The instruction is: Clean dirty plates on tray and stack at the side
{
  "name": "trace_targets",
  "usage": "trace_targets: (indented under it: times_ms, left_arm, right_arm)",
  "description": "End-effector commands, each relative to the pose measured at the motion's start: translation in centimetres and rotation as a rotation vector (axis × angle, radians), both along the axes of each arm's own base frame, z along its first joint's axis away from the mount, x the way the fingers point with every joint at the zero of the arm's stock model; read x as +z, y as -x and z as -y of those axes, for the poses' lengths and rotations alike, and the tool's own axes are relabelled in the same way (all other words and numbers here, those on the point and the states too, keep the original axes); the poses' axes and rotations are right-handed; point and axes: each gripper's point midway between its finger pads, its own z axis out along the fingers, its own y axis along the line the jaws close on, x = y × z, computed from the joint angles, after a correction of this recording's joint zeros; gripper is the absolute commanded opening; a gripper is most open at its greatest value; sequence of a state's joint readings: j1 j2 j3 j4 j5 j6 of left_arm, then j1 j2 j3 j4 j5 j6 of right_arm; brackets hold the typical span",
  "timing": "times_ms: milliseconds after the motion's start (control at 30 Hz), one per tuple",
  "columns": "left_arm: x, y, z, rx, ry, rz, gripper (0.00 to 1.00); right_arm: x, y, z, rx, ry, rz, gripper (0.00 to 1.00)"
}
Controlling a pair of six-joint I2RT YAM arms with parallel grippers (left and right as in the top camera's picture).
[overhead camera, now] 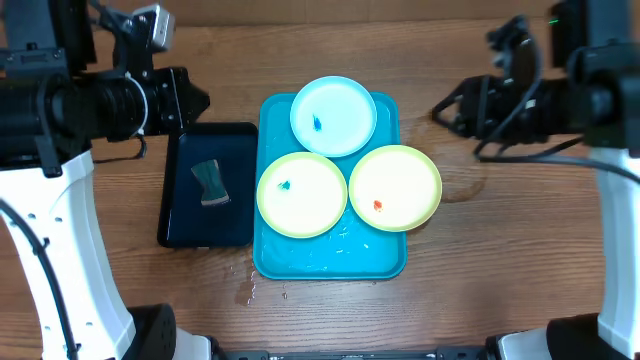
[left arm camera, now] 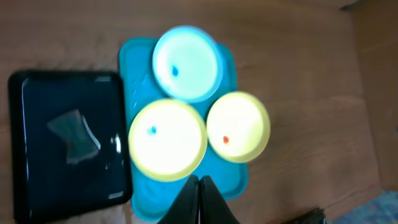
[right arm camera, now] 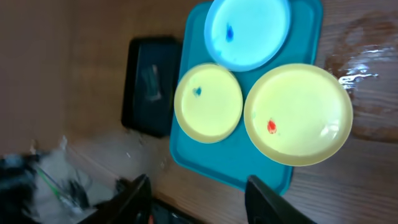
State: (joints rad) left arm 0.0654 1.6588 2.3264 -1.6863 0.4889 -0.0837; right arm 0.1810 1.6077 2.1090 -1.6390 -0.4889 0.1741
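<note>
The turquoise tray (overhead camera: 330, 258) lies mid-table with three plates on it. A light-blue plate (overhead camera: 334, 115) with a blue smear is at the far end. In front of it sit a green plate (overhead camera: 302, 194) with a blue smear, on the left, and a green plate (overhead camera: 395, 187) with an orange smear, overhanging the tray's right rim. My left gripper (overhead camera: 190, 100) hovers at the back left, shut and empty, fingertips together (left arm camera: 200, 179) left of the tray (left arm camera: 134, 68). My right gripper (overhead camera: 448, 108) hovers at the back right, open (right arm camera: 198, 186), holding nothing, clear of the tray (right arm camera: 205, 155).
A smaller black tray (overhead camera: 180, 200) lies left of the turquoise one, with a grey sponge (overhead camera: 210, 183) on it. Wet patches show on the wood by the tray's front-left corner (overhead camera: 250, 290) and to its right (overhead camera: 470, 185).
</note>
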Motion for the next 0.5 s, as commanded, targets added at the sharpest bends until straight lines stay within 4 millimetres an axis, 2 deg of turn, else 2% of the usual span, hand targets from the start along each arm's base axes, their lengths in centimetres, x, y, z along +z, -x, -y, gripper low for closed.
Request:
trace_targets:
  times_ms: [0, 100, 200, 300, 467]
  left_arm:
    - [-2.9, 1.1, -0.4, 0.044, -0.026, -0.114, 0.04]
    - [-5.5, 2.0, -0.7, 0.05, -0.062, -0.203, 0.04]
    - [-7.9, 2.6, -2.2, 0.115, -0.141, -0.285, 0.06]
    - [-9.8, 3.2, -3.8, 0.189, -0.21, -0.355, 0.1]
    - [-12.6, 4.7, -3.9, 0.195, -0.224, -0.463, 0.15]
  right_arm:
    - [-2.6, 0.8, -1.0, -0.036, 0.096, -0.066, 0.52]
    - [-5.5, 1.2, -3.2, 0.011, 0.126, -0.11, 0.51]
    - [-8.6, 1.5, -5.5, 0.045, 0.144, -0.139, 0.52]
    - [-12.2, 1.2, -7.0, 0.016, 0.175, -0.156, 0.52]
    - [-17.8, 0.8, -9.1, 0.028, 0.211, -0.122, 0.52]
